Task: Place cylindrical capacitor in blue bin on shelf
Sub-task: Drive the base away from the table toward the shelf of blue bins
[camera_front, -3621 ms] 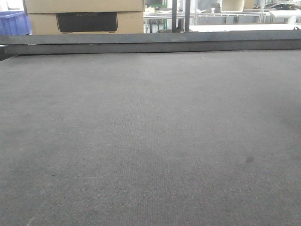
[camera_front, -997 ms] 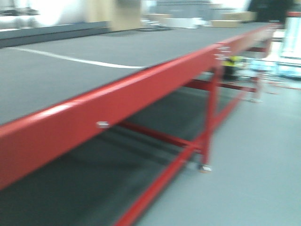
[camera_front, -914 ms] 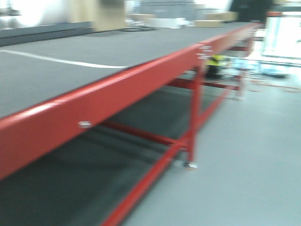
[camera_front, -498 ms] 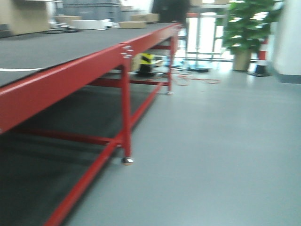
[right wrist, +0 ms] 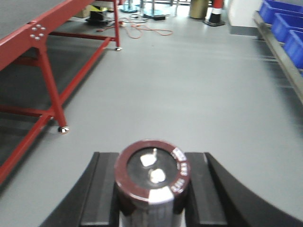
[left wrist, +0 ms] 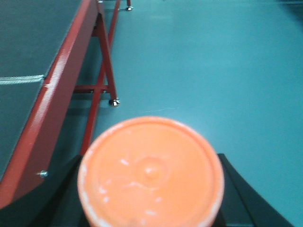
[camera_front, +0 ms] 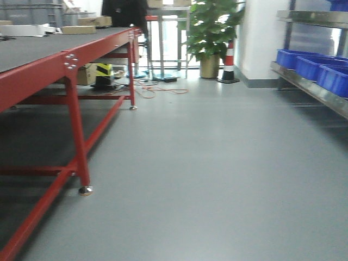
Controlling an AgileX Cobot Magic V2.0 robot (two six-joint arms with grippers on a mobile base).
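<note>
Right wrist view: the small, dark, near-black cylindrical capacitor [right wrist: 152, 176] stands upright at six o'clock. Its maroon-rimmed top and two pale terminals face the lens. The right gripper [right wrist: 152, 201] is clamped on it, with black fingers [right wrist: 100, 189] snug against its sides at nine and three o'clock. At one to two o'clock in that view, a row of blue plastic bins [right wrist: 284, 21] sits on the shiny stainless-steel shelf [right wrist: 279, 54], well apart from the capacitor, with bare grey floor [right wrist: 189, 94] between them.

Over to the left wrist view, which is soft and blurred. A round orange object [left wrist: 150, 172] fills the frame at six o'clock, flat face up. The left gripper [left wrist: 150, 205] has a dark finger on each side, at eight and four o'clock, and looks closed around the object. The orange face hides the contact itself.

Front view: the long red-framed table [camera_front: 32, 81] with its dark grey top runs from nine toward eleven o'clock. The steel shelf and its blue bins line the edge at two to three o'clock. A green potted plant [camera_front: 209, 27] stands at twelve o'clock. A red-and-white traffic cone [camera_front: 228, 62] sits just beside the plant, on the shelf side.
</note>
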